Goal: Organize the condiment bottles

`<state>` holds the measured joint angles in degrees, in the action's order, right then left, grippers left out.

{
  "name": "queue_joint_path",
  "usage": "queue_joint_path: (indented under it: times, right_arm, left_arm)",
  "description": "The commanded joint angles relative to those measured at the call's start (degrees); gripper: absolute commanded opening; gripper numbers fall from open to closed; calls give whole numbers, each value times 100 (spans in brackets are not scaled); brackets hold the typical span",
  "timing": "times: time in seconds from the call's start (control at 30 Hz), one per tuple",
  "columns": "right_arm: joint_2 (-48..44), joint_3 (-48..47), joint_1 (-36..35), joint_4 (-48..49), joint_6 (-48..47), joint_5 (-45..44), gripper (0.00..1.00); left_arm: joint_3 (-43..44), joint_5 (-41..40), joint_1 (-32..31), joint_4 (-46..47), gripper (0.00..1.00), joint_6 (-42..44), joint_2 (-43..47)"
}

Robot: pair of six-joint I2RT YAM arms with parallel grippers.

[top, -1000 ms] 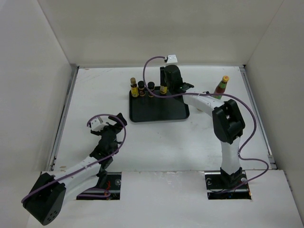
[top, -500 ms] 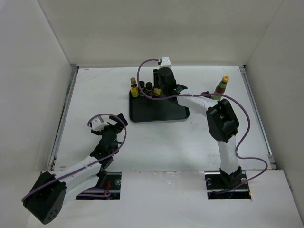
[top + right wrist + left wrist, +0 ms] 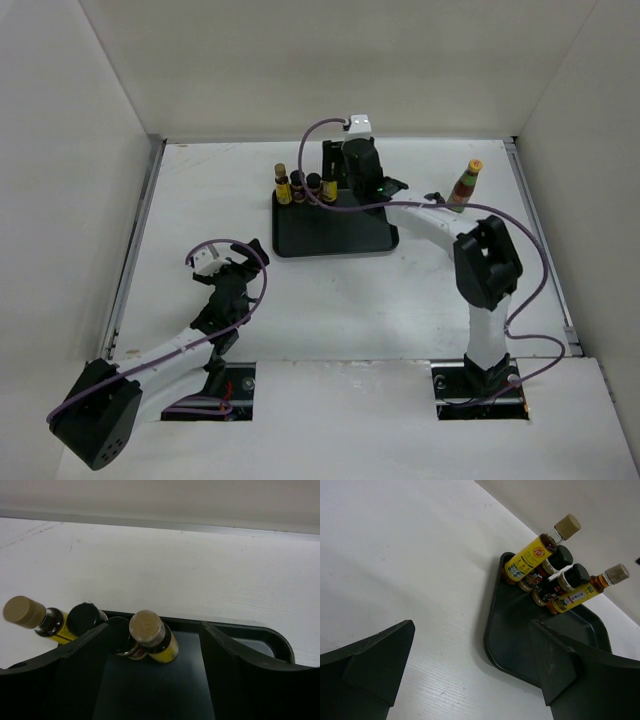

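Note:
Four condiment bottles stand in a row along the back edge of the black tray [image 3: 340,235]: a slim brown one with a yellow label [image 3: 283,186], two squat black-capped ones [image 3: 299,186] [image 3: 315,185], and another slim one [image 3: 330,189]. My right gripper [image 3: 155,652] is open around that last slim bottle [image 3: 150,632], which stands free between the fingers [image 3: 85,665]. The red bottle with a yellow cap [image 3: 465,182] stands on the table, right of the tray. My left gripper [image 3: 470,670] is open and empty over the table, near the tray's [image 3: 520,630] front left corner.
White walls enclose the table on three sides. A metal rail [image 3: 135,250] runs along the left edge. The right arm [image 3: 485,260] reaches over the tray's right side, its purple cable looping above the bottles.
My right gripper carried the slim bottle left into the row on the tray, then opened and let it go. The left arm has not moved.

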<state>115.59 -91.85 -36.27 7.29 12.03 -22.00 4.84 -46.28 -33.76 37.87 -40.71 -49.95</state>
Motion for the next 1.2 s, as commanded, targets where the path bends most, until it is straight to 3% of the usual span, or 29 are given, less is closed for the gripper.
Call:
queue_joint_path:
  times: [0.0,0.23,0.37,0.5,0.9,1.0,1.17]
  right_arm:
    - [-1168,377,194,344,19,-6,79]
    - [-2847,2362,1064,1,89,-726,86]
    - [-3279,3181,1381,-263,133,-1148,94]
    - [-3122,3454,1662,-474,203,-947,100]
    - [-2516,3578,1997,-272,616,-525,100]
    - [-2436,3674,2058,-71,669,-490,91]
    - [-2436,3675,2120,184,652,-472,62]
  left_arm:
    - [-1,23,49,265,100,-60,21]
    - [-10,14,23,265,100,-60,56]
    - [-10,14,-30,300,100,-60,48]
    - [-18,40,-30,335,100,-60,64]
    - [-1,172,58,335,100,-60,-41]
    - [-10,225,58,335,100,-69,29]
    - [-1,242,76,335,100,-69,-41]
